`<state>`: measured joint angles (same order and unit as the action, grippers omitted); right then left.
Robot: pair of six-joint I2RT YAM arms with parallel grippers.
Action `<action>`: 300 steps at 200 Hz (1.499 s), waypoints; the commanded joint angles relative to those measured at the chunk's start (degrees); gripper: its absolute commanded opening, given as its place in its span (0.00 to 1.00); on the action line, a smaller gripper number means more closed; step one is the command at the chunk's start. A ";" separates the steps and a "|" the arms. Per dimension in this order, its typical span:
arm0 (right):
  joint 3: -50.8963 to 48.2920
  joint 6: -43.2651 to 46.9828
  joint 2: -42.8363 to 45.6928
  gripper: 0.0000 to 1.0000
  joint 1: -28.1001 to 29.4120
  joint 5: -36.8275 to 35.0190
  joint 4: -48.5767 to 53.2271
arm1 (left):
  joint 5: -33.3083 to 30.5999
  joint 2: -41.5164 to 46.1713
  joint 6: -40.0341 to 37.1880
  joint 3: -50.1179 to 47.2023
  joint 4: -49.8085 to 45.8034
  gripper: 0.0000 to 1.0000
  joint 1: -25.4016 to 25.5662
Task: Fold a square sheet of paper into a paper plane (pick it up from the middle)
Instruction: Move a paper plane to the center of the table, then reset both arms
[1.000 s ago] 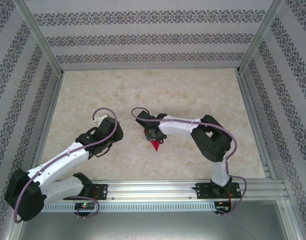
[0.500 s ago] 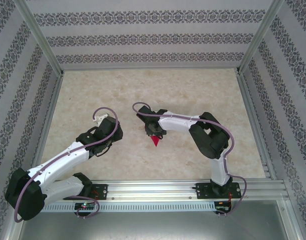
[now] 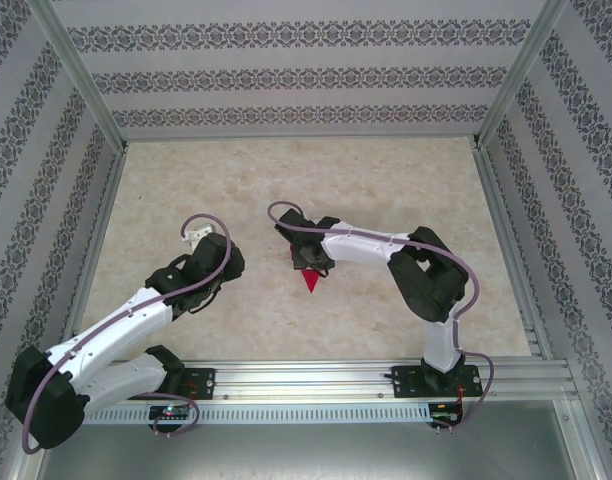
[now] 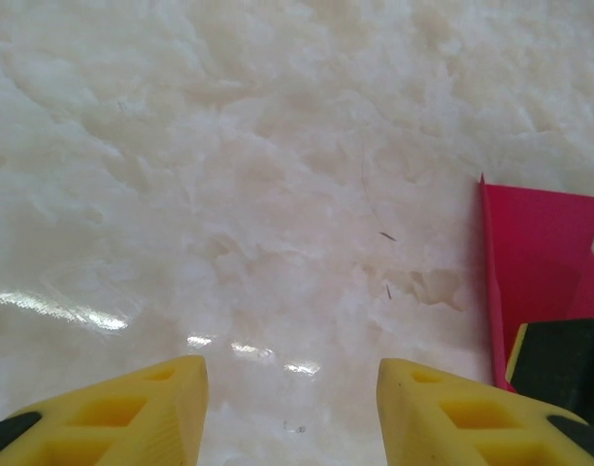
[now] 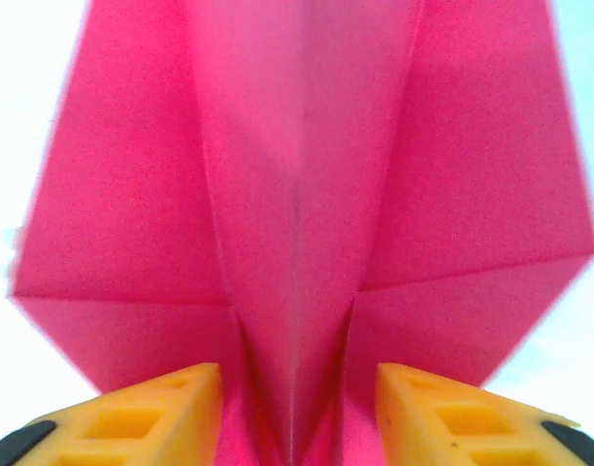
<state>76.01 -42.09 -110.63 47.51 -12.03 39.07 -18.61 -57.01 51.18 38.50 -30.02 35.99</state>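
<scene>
right fingers (image 5: 151,413) stand parted astride the paper plane (image 5: 297,194).

The table (image 3: 386,190) has a pale, marble-look top, smooth and glossy, catching bright glints of light; the paper plane (image 5: 297,194) over the table is thin magenta paper, matt, sharply creased; the right gripper (image 5: 297,379) has fingers (image 5: 151,413) of matt yellow plastic; the rail (image 3: 316,375) along the table's near edge is dull silvery metal; the walls (image 3: 306,75) round the table look matt and printed.
</scene>
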 commanded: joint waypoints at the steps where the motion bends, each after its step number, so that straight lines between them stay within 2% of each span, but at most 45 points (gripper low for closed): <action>1: 1.29 1.04 5.91 0.49 0.15 -2.43 1.98 | -1.88 1.91 -1.76 -0.77 0.16 0.51 -0.83; 31: 0.98 1.13 10.74 0.53 0.31 -4.41 2.86 | -3.17 3.05 -2.39 -0.79 -0.92 0.54 -0.83; 49: 0.34 1.30 14.50 0.54 0.60 -8.10 3.63 | -4.37 3.23 -2.66 -0.68 -1.39 0.55 -0.83; 82: -4.54 1.29 24.72 0.58 0.77 -21.92 3.76 | -7.09 3.37 -4.08 -0.12 -2.32 0.63 -0.80; 98: -8.55 2.07 30.08 0.69 -0.04 -29.20 2.15 | -8.98 3.47 -6.18 0.34 -2.35 0.70 -0.81; 109: -11.22 3.60 33.20 0.94 -1.85 -32.33 0.82 | -9.98 3.49 -8.23 0.67 -1.86 0.76 -0.86; 112: -11.93 4.02 33.94 0.97 -2.48 -33.03 0.37 | -10.35 3.49 -8.63 0.77 -1.92 0.78 -0.85; 136: -17.72 10.40 37.80 0.98 -8.86 -38.63 -4.89 | -14.48 3.50 -11.55 1.38 -2.06 0.99 -1.48; 160: -25.06 22.75 39.13 0.98 -15.95 -41.95 -15.41 | -19.06 3.51 -14.30 2.15 -3.38 1.00 -2.54; 176: -29.08 28.24 37.74 0.98 -22.34 -38.77 -22.55 | -21.70 3.42 -14.84 2.41 -4.33 1.00 -4.17; 188: -30.52 30.41 35.98 0.98 -26.96 -32.02 -25.69 | -21.77 3.47 -15.86 2.59 -4.26 1.00 -6.01; 201: -32.98 33.87 34.19 0.98 -30.78 -25.56 -33.44 | -21.36 3.23 -16.81 2.82 -4.09 1.00 -8.09; 207: -33.10 36.23 33.56 0.98 -31.32 -24.08 -34.49 | -21.09 3.16 -17.52 2.82 -3.80 1.00 -9.01; 219: -36.37 40.92 32.67 0.98 -31.95 -23.17 -45.13 | -20.70 3.09 -19.85 2.59 -2.56 1.00 -10.76; 238: -42.67 44.52 29.32 0.98 -35.20 -11.43 -63.38 | -19.80 2.73 -22.57 2.37 -0.55 1.00 -13.87; 252: -40.88 46.74 25.52 0.98 -35.56 -11.43 -63.48 | -17.11 2.21 -23.81 2.02 1.51 1.00 -16.93; 257: -40.31 48.24 25.59 0.98 -35.68 -9.30 -61.94 | -16.22 1.91 -23.61 2.25 1.59 1.00 -18.00; 267: -44.33 53.04 26.27 0.98 -36.06 -3.89 -70.01 | -15.28 1.37 -23.57 2.39 2.11 1.00 -19.63; 274: -47.78 52.16 26.59 0.98 -37.65 -0.15 -77.28 | -15.07 1.00 -23.95 2.13 3.06 1.00 -20.26; 286: -50.62 49.47 30.72 0.98 -41.14 5.80 -76.80 | -13.97 0.44 -24.99 1.39 5.49 1.00 -21.10; 292: -53.98 48.39 31.40 0.98 -43.62 10.31 -83.05 | -13.48 0.25 -25.24 1.16 6.52 1.00 -21.50; 300: -58.32 46.40 31.04 0.98 -45.73 11.61 -90.46 | -13.44 -0.26 -25.21 0.81 7.64 1.00 -22.00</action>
<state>26.24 5.26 -82.61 7.84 -14.55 -29.10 -34.28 -56.38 28.86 39.70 -28.71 15.68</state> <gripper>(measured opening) 0.980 0.999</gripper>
